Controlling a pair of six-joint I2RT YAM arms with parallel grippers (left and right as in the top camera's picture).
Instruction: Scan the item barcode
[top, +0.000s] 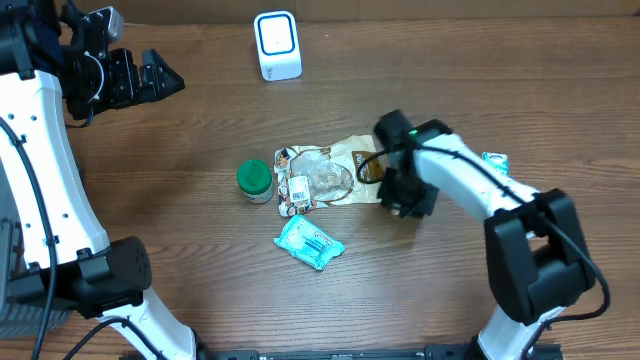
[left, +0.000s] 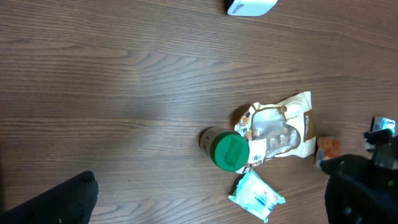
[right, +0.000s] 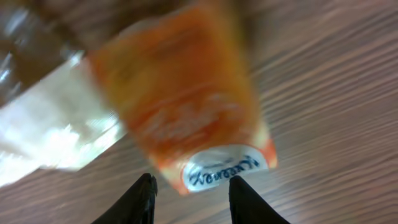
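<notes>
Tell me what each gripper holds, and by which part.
Nothing. The left gripper is open and empty; the right gripper stands open just short of the labelled end of the orange packet, not closed on it.

I get orange packet (right: 186, 106) blurred on R wrist cam, top cut off; scanner (left: 250, 6) clipped by far edge, L cam.

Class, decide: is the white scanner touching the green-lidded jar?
Apart. The overhead view shows a stretch of bare table between the white scanner and the green-lidded jar.
</notes>
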